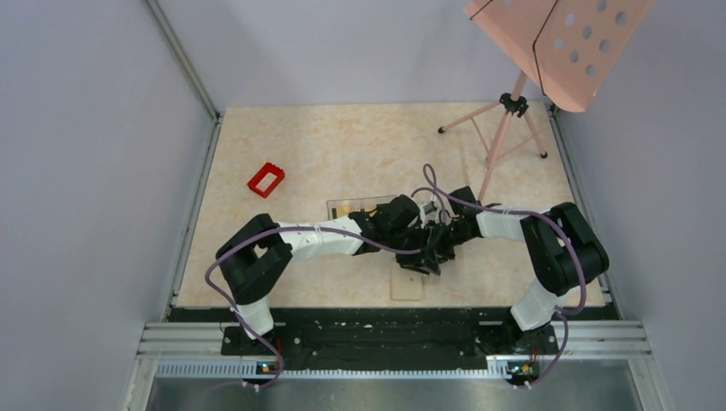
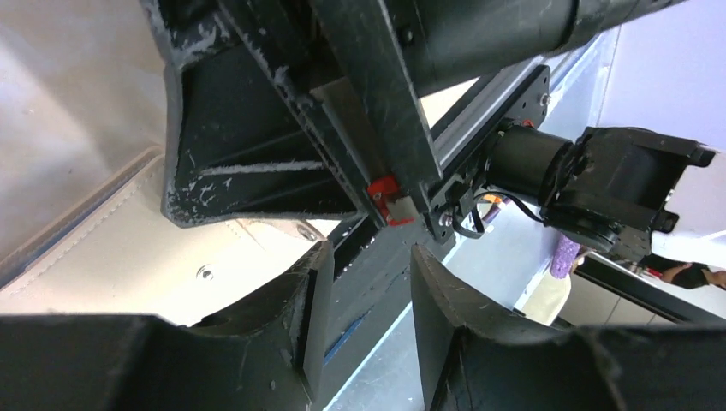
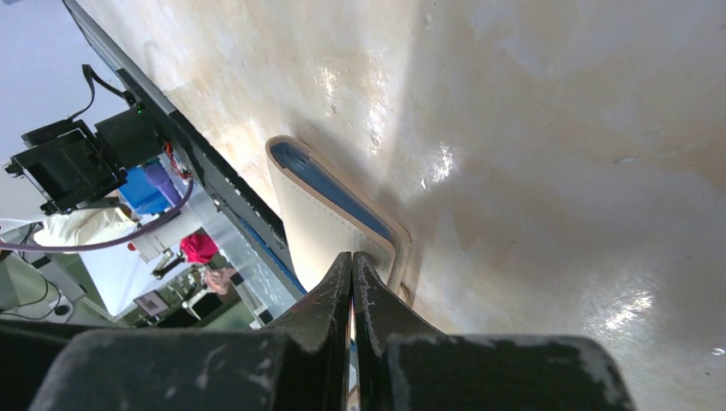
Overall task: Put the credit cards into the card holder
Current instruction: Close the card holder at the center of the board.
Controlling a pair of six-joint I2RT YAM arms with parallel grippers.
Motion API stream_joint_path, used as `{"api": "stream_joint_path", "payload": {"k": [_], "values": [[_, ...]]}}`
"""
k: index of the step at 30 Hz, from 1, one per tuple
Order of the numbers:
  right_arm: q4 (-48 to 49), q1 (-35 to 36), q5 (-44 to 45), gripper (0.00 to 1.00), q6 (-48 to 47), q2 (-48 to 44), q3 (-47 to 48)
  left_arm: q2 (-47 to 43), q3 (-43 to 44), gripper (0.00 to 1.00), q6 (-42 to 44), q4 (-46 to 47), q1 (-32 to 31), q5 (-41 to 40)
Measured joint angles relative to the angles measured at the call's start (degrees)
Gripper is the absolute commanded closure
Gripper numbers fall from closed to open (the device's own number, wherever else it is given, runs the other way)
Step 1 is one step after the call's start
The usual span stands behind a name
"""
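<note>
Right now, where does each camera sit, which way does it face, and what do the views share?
Top external: fixed above and behind, looking down at the table; left arm and right arm show whole, meeting by the card holder.
Left wrist: on the left arm, looking past open left jaws at the right arm's end and the card holder.
Right wrist: looking along nearly closed right jaws at the card holder's blue-lined edge.
Shared: all three show the card holder.

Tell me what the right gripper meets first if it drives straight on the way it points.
The card holder: the right gripper points its closed fingertips at the holder's rim, seemingly touching it, though depth is unclear.
</note>
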Motion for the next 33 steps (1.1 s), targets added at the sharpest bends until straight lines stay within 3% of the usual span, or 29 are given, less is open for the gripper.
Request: {"api": "stream_joint_path", "payload": {"k": [9,17,21,33], "values": [[0.00,0.00,0.02,1.00,0.02,0.00,0.02,5.44,6.60,0.64,2.86,-10.25,-1.55,-3.74],[0.00,0.00,0.00,1.00,0.02,0.00,0.02,6.58,8.22,0.92,4.48,-14.23,-1.60,-5.25],[0.00,0.00,0.00,1.00,0.02,0.00,0.02,6.58,8.22,0.99,4.63,-14.69,-1.60,-5.57],[-0.09,0.00,0.02,1.00,0.00,0.00,0.02,1.88,3.37,1.00,3.63,-14.45,-1.60,-8.00]]}}
